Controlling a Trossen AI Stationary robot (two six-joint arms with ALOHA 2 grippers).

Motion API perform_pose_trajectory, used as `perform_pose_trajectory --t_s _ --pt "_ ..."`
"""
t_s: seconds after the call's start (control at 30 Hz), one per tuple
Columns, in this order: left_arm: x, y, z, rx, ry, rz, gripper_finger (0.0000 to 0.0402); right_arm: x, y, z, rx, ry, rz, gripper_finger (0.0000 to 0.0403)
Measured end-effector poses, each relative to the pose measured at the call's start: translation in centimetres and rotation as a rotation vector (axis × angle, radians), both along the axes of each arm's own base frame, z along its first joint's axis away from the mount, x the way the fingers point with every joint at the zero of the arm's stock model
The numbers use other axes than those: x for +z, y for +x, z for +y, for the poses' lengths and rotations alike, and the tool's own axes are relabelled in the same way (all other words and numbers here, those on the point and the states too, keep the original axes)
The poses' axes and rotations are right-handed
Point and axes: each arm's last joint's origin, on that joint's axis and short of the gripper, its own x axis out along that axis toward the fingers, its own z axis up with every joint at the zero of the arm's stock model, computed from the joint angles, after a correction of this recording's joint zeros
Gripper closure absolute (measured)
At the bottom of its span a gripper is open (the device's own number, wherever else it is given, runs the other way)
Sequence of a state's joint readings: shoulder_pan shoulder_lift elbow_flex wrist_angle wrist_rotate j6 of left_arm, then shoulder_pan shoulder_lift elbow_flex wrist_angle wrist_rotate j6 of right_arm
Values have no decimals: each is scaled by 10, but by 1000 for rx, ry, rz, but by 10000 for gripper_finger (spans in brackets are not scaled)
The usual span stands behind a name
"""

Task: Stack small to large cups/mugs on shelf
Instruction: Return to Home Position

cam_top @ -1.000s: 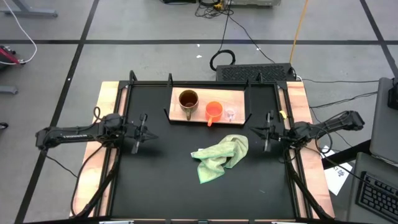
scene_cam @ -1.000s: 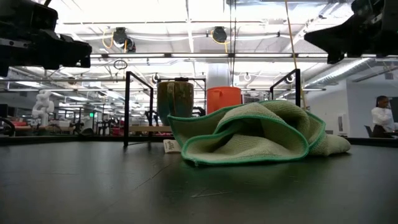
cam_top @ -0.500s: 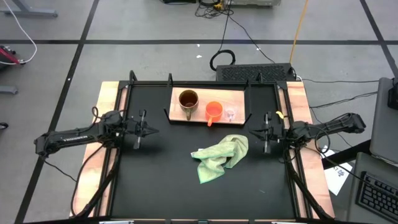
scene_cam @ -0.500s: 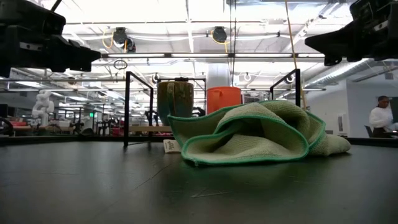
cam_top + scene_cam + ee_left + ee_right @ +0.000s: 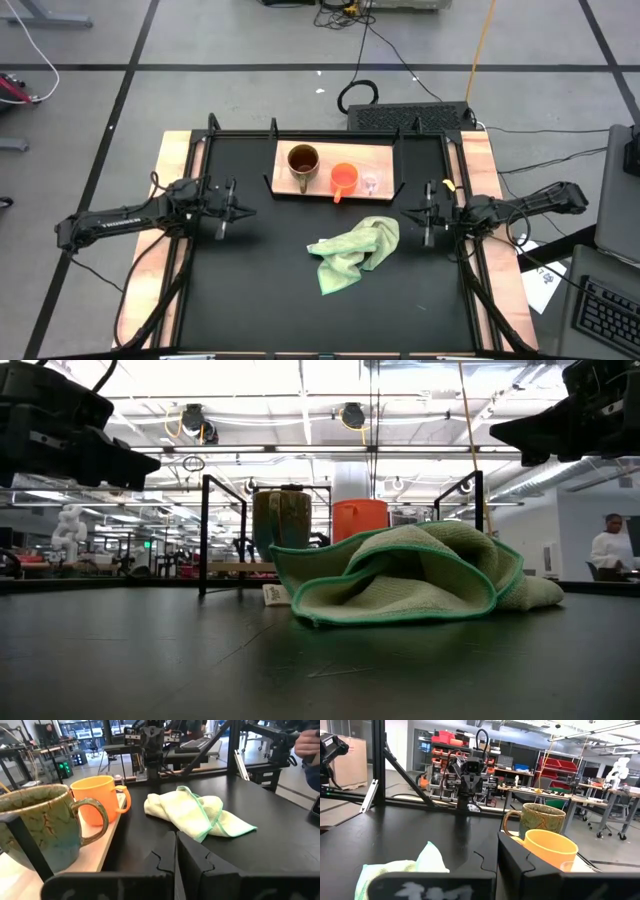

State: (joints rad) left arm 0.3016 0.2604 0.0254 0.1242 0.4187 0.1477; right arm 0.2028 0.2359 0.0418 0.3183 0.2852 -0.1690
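**High view:** Three vessels stand in a row on the wooden shelf (image 5: 383, 152) at the far side of the black table (image 5: 260, 280). The brown mug (image 5: 303, 161) is nearest the left arm's side, the orange cup (image 5: 343, 178) is in the middle, and the clear glass cup (image 5: 371, 184) stands just beside it. A crumpled green cloth (image 5: 355, 254) lies on the tabletop in front of the shelf. The left gripper (image 5: 228, 209) hangs at the table's left edge and the right gripper (image 5: 428, 213) at its right edge, both well apart from the shelf.

**Low view:** The cloth fills the foreground. The brown mug (image 5: 282, 520) and the orange cup (image 5: 359, 518) rise behind it, between the shelf's black brackets. A person (image 5: 608, 548) sits far off in the room.

**Left wrist view:** The left gripper's fingers (image 5: 192, 865) are pressed together with nothing between them. Beyond them, the brown mug and orange cup stand upright on the board and the cloth lies on the table.

**Right wrist view:** The right gripper's fingers (image 5: 515, 862) likewise meet, holding nothing. The orange cup (image 5: 550, 850) stands in front of the brown mug (image 5: 542, 820).
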Motion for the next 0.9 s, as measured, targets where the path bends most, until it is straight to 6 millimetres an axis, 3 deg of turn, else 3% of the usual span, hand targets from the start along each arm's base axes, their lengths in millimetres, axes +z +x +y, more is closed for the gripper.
perform_pose_trajectory --t_s 0.27,0.9 --pt "0 0 0 2 -21 4 381 0 0 0 8 105 -6 403" --pt "0 0 0 3 -22 4 380 0 0 0 9 111 -7 403"
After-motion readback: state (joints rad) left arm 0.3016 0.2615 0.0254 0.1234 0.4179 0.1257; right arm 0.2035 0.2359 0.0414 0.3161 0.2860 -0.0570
